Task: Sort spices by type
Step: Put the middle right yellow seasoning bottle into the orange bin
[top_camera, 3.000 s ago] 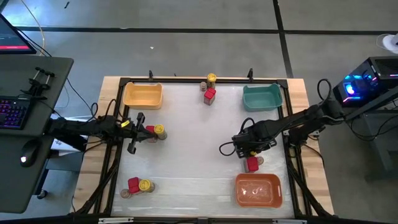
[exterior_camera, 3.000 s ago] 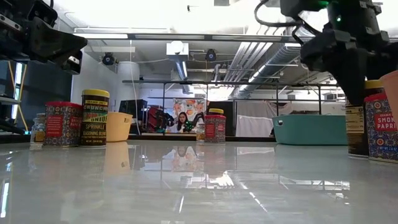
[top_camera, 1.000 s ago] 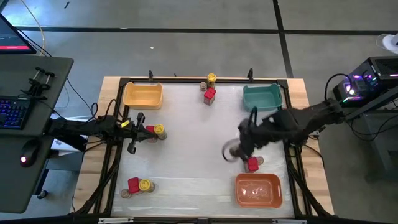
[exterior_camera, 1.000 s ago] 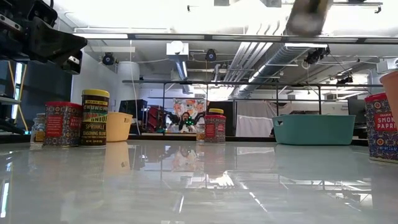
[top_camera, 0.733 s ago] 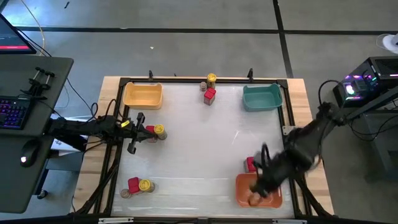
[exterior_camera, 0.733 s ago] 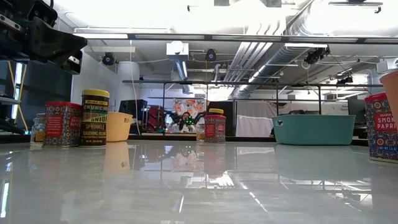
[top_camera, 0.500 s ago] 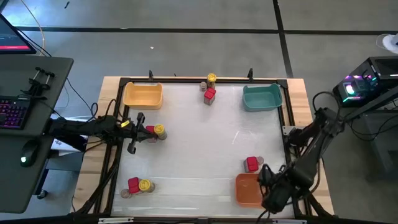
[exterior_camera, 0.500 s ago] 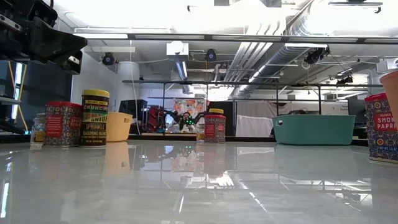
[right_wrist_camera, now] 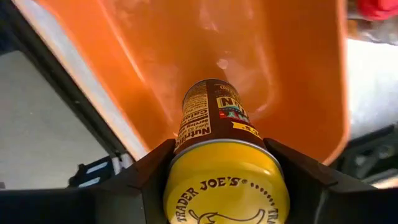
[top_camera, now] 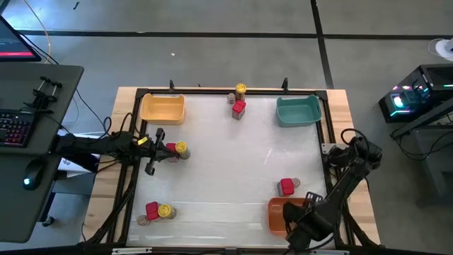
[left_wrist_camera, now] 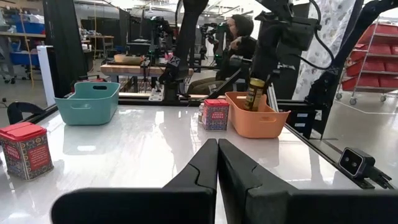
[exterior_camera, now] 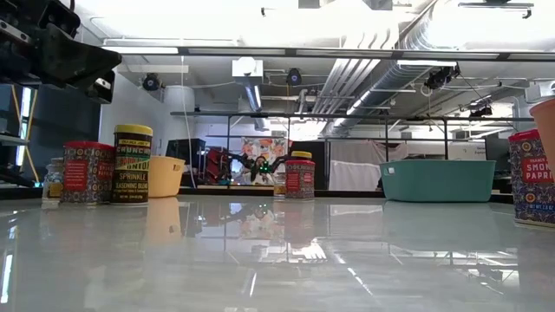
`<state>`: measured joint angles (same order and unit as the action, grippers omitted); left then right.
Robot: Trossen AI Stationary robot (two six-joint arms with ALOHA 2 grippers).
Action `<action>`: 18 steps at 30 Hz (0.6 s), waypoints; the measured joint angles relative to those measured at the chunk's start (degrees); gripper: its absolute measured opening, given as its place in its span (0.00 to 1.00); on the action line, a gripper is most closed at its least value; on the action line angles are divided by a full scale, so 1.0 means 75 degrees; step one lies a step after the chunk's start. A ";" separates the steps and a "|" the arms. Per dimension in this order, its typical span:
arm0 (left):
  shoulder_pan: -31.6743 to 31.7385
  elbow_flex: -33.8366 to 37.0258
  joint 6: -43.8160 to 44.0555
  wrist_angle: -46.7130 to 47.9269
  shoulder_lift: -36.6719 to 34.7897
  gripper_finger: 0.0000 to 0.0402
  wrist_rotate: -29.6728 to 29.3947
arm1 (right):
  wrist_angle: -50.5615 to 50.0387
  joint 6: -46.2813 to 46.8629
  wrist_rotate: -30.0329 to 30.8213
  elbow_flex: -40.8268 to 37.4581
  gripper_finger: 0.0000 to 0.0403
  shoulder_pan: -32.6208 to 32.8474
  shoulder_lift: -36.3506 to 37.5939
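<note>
My right gripper (right_wrist_camera: 225, 169) is shut on a yellow-lidded jar (right_wrist_camera: 217, 134) inside the orange bin (top_camera: 277, 216) at the table's near right; the left wrist view shows the jar (left_wrist_camera: 254, 93) upright in the bin (left_wrist_camera: 256, 118). My left gripper (top_camera: 151, 153) is shut and empty at the table's left, beside a red tin (top_camera: 170, 150) and a yellow-lidded jar (top_camera: 182, 149). A red tin (top_camera: 287, 187) with a small tan jar (top_camera: 297, 183) stands just beyond the orange bin. My right gripper pinches the jar's upper end, at its yellow lid (right_wrist_camera: 227, 186), between its two fingers (right_wrist_camera: 149, 171). The fingers come from above, pointing down. The jar hangs upright with its lower end inside the orange bin; whether it touches the bin's floor I cannot tell.
A yellow bin (top_camera: 162, 108) stands at the far left and a teal bin (top_camera: 298, 110) at the far right. A red tin (top_camera: 238, 107) and yellow-lidded jar (top_camera: 241, 90) stand at the far middle. Another red tin (top_camera: 151, 210) and jar (top_camera: 165, 210) stand near left.
My right gripper has swung from the table's right middle toward the near edge and over the orange bin, carrying the yellow-lidded jar, whose lower end is now inside the bin.
</note>
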<state>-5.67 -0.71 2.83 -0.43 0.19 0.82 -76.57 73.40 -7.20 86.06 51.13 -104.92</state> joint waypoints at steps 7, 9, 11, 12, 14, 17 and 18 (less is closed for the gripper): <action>0.0000 0.0000 0.0000 0.0003 0.0002 0.00 -0.0001 | -0.0160 -0.0054 0.0352 0.0002 0.56 0.0182 0.0000; 0.0003 0.0000 0.0000 0.0000 0.0000 0.00 -0.0003 | -0.0093 -0.0071 0.0388 -0.0045 0.56 0.0226 0.0000; 0.0000 0.0000 0.0000 0.0003 0.0000 0.00 0.0000 | -0.0045 -0.0211 0.0385 -0.0098 0.57 0.0293 -0.0002; 0.0000 0.0000 0.0000 0.0001 0.0000 0.00 -0.0002 | -0.0019 -0.0328 0.0398 -0.0099 0.57 0.0335 -0.0014; 0.0000 0.0000 0.0000 0.0003 0.0001 0.00 -0.0002 | 0.0017 -0.0514 0.0466 -0.0099 0.57 0.0356 -0.0015; 0.0002 0.0000 0.0000 0.0003 0.0000 0.00 -0.0003 | 0.0019 -0.0661 0.0478 -0.0099 0.57 0.0358 -0.0015; 0.0000 0.0001 0.0000 0.0003 0.0003 0.00 -0.0001 | 0.0019 -0.0703 0.0477 -0.0099 0.57 0.0353 -0.0015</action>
<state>-5.67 -0.70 2.83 -0.40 0.21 0.81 -76.42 68.13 -3.62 85.32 53.78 -105.03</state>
